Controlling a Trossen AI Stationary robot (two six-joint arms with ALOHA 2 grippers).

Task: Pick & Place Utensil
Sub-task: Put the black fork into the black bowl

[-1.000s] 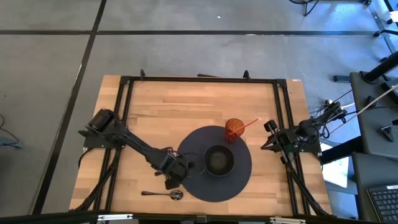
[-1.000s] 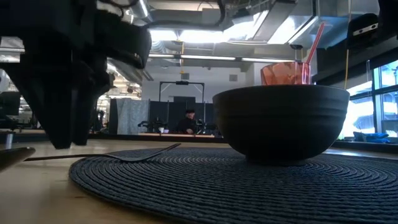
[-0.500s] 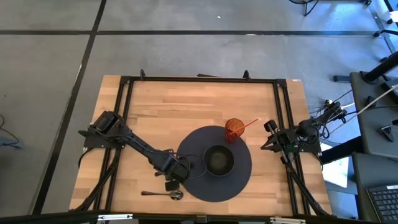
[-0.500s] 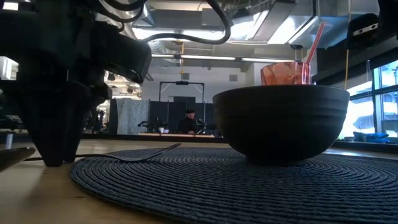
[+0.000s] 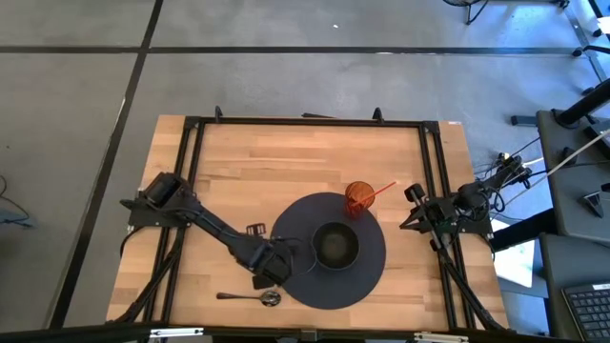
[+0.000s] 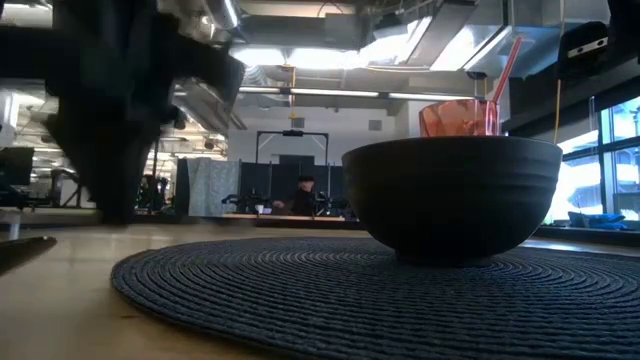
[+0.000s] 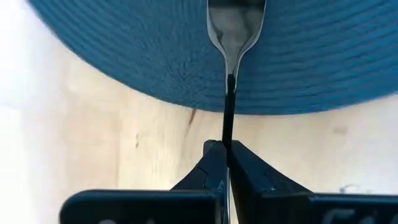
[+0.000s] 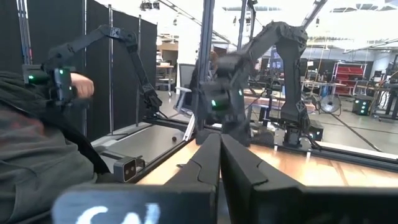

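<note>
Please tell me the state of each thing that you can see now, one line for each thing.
Left pincer: shut on the fork handle.
Fork: held, head over the mat edge.
Right pincer: shut, empty, at the table's right edge.
Bowl: upright on the mat.
Cup: upright, straw inside.
Spoon: lying flat on the table.
Mat: flat.

Grey concrete floor crossed by dark lines, bright ceiling lights, windows at right.

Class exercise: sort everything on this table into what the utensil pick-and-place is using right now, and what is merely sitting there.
In use: fork, pinched by its handle in the left gripper; placemat beneath its head.

Sitting there: spoon, bowl, orange cup with straw; right gripper parked at the table edge.
</note>
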